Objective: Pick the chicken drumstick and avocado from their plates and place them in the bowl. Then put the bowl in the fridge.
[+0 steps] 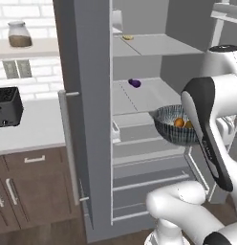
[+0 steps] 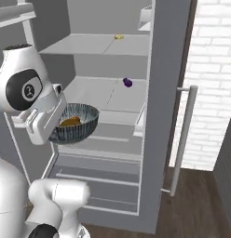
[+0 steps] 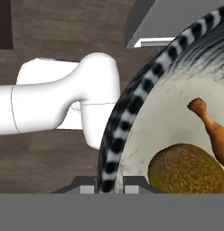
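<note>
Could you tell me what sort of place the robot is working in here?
It looks like a home kitchen. An open fridge with white shelves stands beside a counter over wooden cabinets, with a black toaster on it and a white brick wall behind. The hand holds a bowl of food at the fridge.

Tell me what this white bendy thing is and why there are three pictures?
It is a robot arm in a pretend kitchen. Two pictures come from cameras behind it, on its left and right. The third comes from a camera on its hand. Its end effector is pinched shut on the rim of the bowl, which holds an avocado and a chicken drumstick. The bowl hangs in front of the open fridge. On the fridge shelves lie a small purple thing and a small yellow thing.
</note>
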